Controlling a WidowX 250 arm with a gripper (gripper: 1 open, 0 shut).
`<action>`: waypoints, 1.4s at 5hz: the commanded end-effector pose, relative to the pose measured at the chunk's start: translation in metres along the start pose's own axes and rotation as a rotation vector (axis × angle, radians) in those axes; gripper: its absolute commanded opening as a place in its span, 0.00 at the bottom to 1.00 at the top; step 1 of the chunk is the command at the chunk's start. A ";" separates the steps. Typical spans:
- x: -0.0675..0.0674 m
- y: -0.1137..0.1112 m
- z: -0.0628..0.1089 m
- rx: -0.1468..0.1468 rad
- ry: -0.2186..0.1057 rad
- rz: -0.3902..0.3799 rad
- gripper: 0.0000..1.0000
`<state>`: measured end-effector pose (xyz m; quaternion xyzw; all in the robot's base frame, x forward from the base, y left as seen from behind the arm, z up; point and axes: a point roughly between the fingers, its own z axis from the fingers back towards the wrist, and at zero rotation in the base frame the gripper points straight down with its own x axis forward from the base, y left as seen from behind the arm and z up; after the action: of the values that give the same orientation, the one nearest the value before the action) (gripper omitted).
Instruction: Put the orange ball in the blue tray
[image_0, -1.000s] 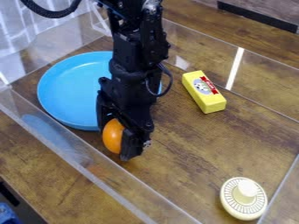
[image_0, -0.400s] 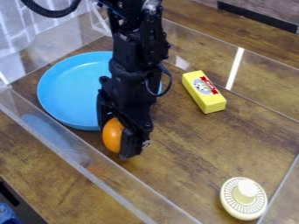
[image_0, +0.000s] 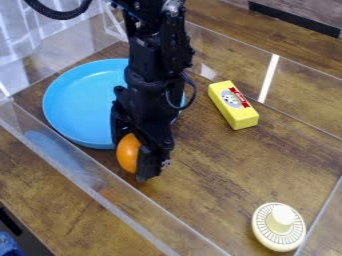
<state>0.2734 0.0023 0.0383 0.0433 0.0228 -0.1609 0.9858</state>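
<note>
The orange ball (image_0: 128, 155) is between the fingers of my gripper (image_0: 138, 160), just off the near right rim of the blue tray (image_0: 78, 99). The gripper is shut on the ball and holds it at or just above the wooden table. The black arm reaches down from the top of the view and hides part of the tray's right side. The ball's right half is hidden by a finger.
A yellow rectangular block (image_0: 234, 104) lies to the right of the arm. A small cream ribbed disc (image_0: 279, 225) sits at the near right. A clear plastic wall (image_0: 80, 180) runs along the table's near left edge.
</note>
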 end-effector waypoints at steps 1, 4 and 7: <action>0.008 0.016 0.028 0.037 -0.086 0.034 0.00; 0.005 0.036 0.071 0.094 -0.037 0.034 0.00; -0.015 0.084 0.095 0.144 0.042 0.085 0.00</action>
<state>0.2877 0.0735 0.1208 0.1081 0.0608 -0.1256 0.9843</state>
